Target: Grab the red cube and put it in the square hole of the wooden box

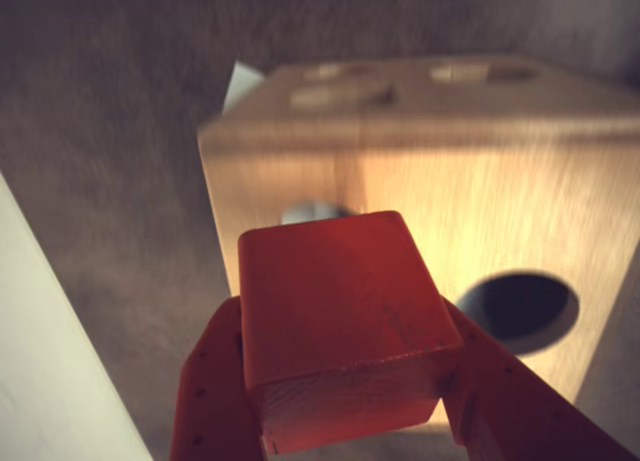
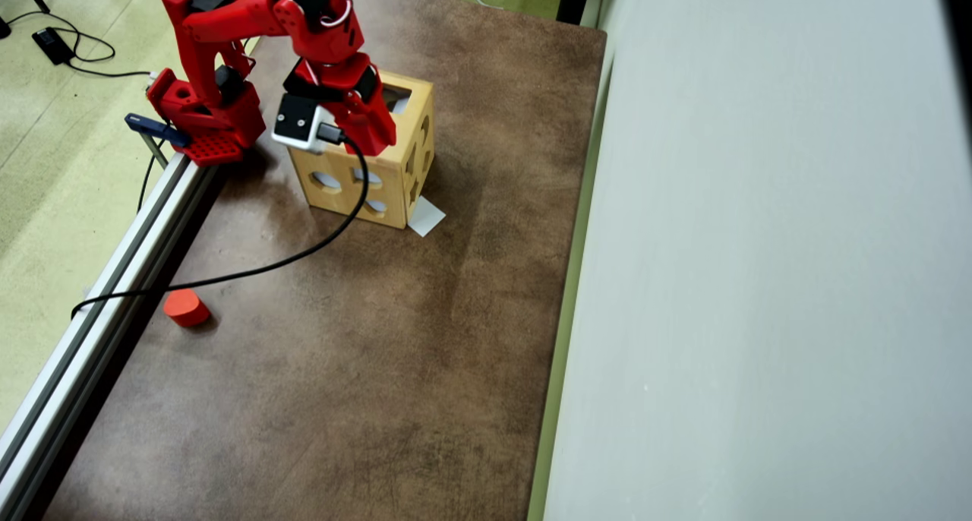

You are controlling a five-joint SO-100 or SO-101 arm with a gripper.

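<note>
In the wrist view the red cube fills the lower middle. My gripper is shut on it, with one red finger on either side. Behind the cube stands the wooden box; its lit face has a round opening to the right of the cube. In the overhead view my gripper hangs over the top of the wooden box, and the arm hides the cube. A dark straight-sided opening in the top face, apparently the square hole, lies just beside the gripper.
An orange-red block with a rounded side lies near the table's left edge, by the metal rail. A black cable trails from the wrist camera across the table. A white paper scrap sits at the box's corner. A pale wall borders the right.
</note>
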